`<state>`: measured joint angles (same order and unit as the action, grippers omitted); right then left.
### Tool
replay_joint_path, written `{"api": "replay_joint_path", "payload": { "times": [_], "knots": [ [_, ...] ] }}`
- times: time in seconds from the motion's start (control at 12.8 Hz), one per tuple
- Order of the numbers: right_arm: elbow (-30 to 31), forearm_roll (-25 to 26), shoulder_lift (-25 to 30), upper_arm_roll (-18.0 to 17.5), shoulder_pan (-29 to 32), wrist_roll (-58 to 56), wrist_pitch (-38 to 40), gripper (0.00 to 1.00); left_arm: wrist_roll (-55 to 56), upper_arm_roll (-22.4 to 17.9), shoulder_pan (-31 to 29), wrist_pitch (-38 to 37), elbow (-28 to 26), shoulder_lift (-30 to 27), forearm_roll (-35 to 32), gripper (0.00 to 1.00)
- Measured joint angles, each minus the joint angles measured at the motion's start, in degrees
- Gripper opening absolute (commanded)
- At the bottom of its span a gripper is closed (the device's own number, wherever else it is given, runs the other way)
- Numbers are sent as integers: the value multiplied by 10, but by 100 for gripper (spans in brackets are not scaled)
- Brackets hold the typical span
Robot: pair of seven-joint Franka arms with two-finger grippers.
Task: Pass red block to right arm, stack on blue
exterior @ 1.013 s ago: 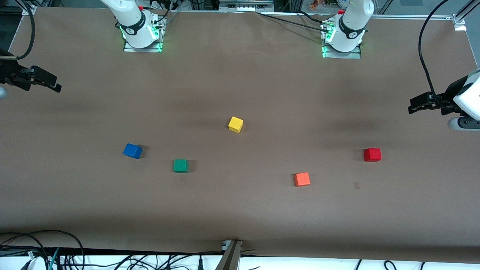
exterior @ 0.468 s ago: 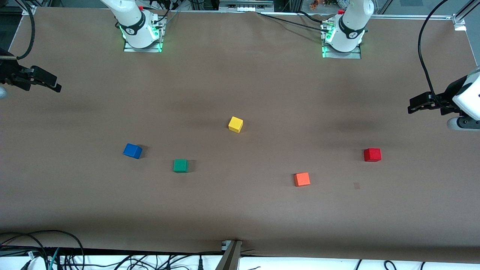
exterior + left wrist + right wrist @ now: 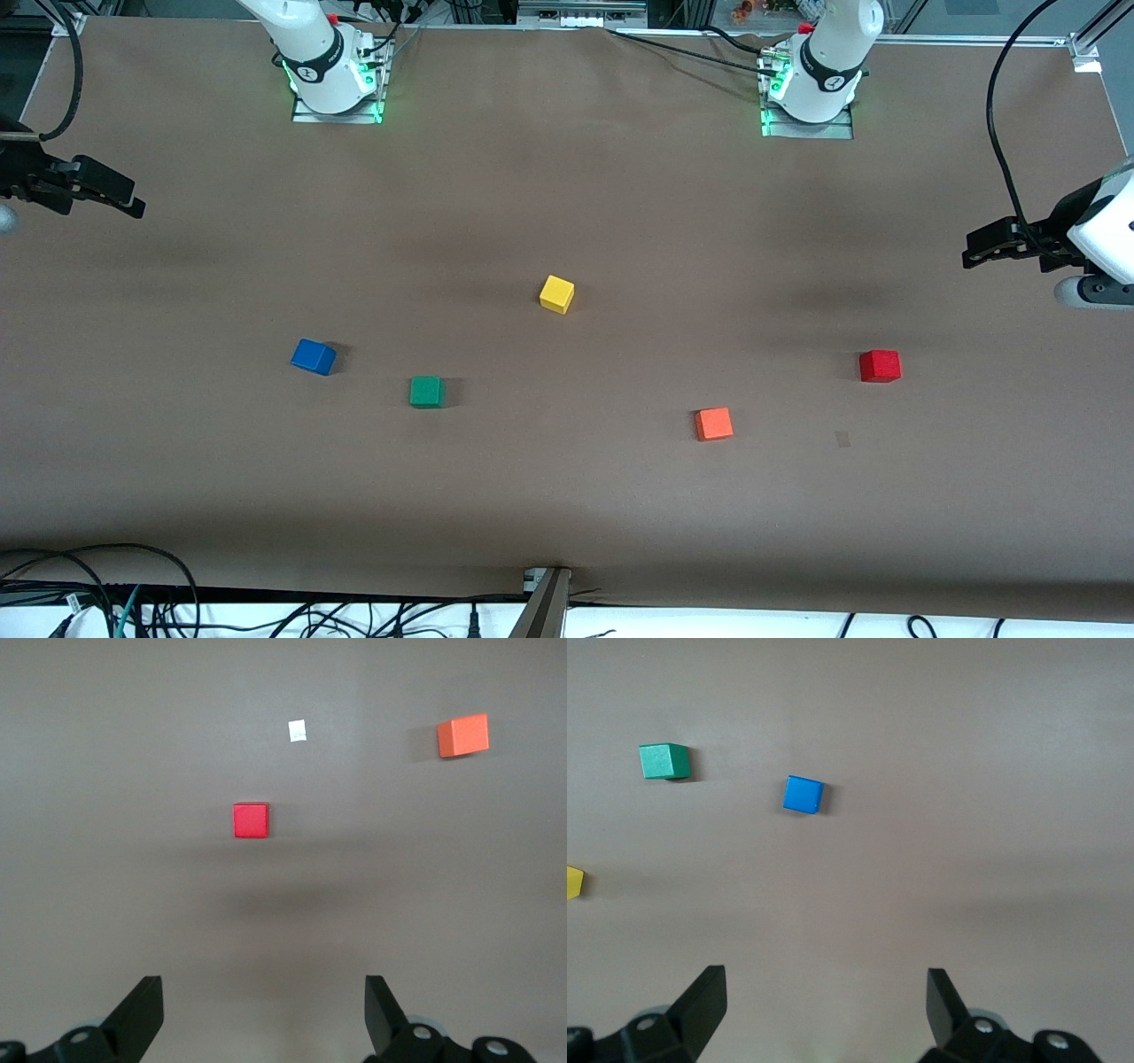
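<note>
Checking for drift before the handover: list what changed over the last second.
Nothing visibly changed. The left tool hovers open over the left arm's end of the table, the right tool open over the other end; the small red cube and small blue cube lie untouched.

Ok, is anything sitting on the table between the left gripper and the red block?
No. In the left wrist view only bare brown table lies between the open left gripper and the red block; the orange cube sits off to one side.
</note>
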<state>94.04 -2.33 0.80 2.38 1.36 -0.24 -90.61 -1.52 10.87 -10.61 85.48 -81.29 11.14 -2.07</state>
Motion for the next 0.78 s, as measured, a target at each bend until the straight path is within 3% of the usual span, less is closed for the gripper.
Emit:
{"api": "replay_joint_path", "payload": {
  "times": [0.78],
  "knots": [
    [0, 0, 0, 0, 0, 0, 0, 100, 0, -4, -13, 5, 1, 0, 0, 100]
  ]
}}
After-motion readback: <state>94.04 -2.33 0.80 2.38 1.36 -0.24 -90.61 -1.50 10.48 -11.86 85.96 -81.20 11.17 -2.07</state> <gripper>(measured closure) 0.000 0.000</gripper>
